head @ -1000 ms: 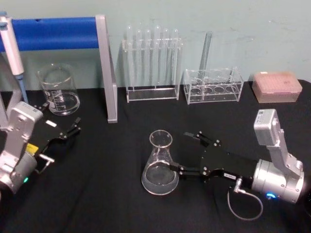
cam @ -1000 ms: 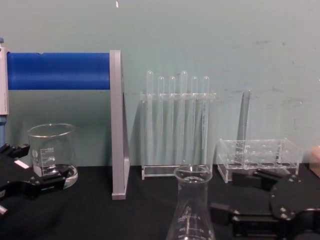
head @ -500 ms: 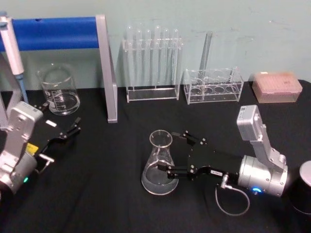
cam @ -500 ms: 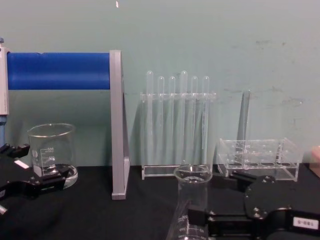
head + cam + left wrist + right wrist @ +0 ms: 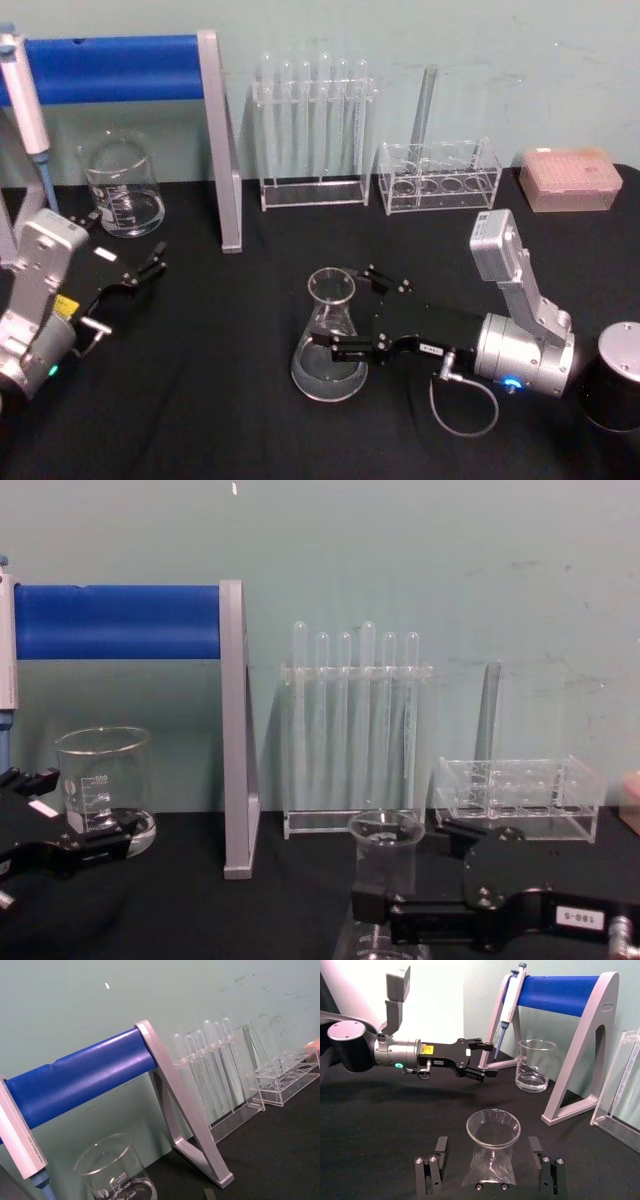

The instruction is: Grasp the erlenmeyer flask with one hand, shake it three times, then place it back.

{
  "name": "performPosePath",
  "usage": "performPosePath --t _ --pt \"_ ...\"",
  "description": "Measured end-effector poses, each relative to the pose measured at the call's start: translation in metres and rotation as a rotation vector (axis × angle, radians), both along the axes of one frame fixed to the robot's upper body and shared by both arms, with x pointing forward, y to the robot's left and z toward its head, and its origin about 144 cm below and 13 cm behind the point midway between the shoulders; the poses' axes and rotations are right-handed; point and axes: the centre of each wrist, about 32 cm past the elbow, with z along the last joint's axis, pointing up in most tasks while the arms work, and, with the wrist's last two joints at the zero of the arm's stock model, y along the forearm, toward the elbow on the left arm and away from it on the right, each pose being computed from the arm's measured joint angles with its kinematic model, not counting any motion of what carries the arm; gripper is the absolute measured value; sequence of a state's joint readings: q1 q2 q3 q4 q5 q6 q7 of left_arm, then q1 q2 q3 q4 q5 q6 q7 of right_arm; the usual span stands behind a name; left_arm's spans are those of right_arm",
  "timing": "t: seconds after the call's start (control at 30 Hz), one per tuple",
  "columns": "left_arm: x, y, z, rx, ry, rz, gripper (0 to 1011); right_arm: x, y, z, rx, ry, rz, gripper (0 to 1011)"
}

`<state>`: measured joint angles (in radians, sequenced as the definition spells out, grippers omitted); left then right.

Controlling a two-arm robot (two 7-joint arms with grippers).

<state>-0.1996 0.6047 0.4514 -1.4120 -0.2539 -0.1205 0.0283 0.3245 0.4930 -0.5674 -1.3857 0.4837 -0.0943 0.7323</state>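
Near the left edge of the counter (image 5: 220, 400) the left claw (image 5: 150, 262) hangs parked, fingers apart and empty, unchanged over the last second. The erlenmeyer flask (image 5: 328, 335) stands upright about the middle of the counter, toward the front edge, and it has not shifted either. The change is to its right. The right claw (image 5: 345, 308) has slid in from the right edge. A second ago its fingertips reached only as far as the flask's right side, and now the two fingers straddle the neck just below the rim. In the right wrist view the claw is wide, with a gap between each finger (image 5: 441, 1145) and the glass, so nothing is gripped yet. I judge the approach finished. Closing on the flask comes next, with the lift, three shakes and the return all still to do.
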Motion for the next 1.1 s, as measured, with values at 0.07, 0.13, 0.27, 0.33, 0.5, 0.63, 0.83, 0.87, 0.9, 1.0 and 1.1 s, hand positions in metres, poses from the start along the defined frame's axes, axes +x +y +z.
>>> performPosePath --t 0.07,0.13,0.27,0.33,0.5,0.63,0.83,0.87,0.9,1.0,1.1 --pt "0.0 0.0 0.0 0.0 0.0 0.0 1001 0.0011 0.0007 -0.0003 0.001 0.002 -0.001 1000" --pt "0.0 0.0 0.0 0.0 0.0 0.0 1001 0.002 0.001 -0.0005 0.002 0.005 -0.002 1000" --pt "0.0 0.0 0.0 0.0 0.0 0.0 1001 0.004 0.0013 -0.0008 0.003 0.01 -0.005 1000" --pt "0.0 0.0 0.0 0.0 0.0 0.0 1001 0.0048 0.0013 -0.0007 0.001 0.01 -0.005 1000" --pt "0.0 0.0 0.0 0.0 0.0 0.0 1001 0.0059 0.0008 -0.0007 -0.002 0.007 -0.005 1000" --pt "0.0 0.0 0.0 0.0 0.0 0.0 1001 0.0065 0.0004 -0.0009 -0.004 0.004 -0.002 1000" --pt "0.0 0.0 0.0 0.0 0.0 0.0 1001 0.0074 0.0007 -0.0011 -0.006 0.002 0.001 1000" --pt "0.0 0.0 0.0 0.0 0.0 0.0 1001 0.0075 0.0008 -0.0011 -0.006 0.002 0.001 1000" --pt "0.0 0.0 0.0 0.0 0.0 0.0 1001 0.0075 0.0008 -0.0011 -0.007 0.002 0.002 1000" --pt "0.0 0.0 0.0 0.0 0.0 0.0 1001 0.0075 0.0008 -0.0011 -0.008 0.001 0.001 1000" --pt "0.0 0.0 0.0 0.0 0.0 0.0 1001 0.0073 0.0009 -0.0011 -0.009 -0.001 -0.003 1000"
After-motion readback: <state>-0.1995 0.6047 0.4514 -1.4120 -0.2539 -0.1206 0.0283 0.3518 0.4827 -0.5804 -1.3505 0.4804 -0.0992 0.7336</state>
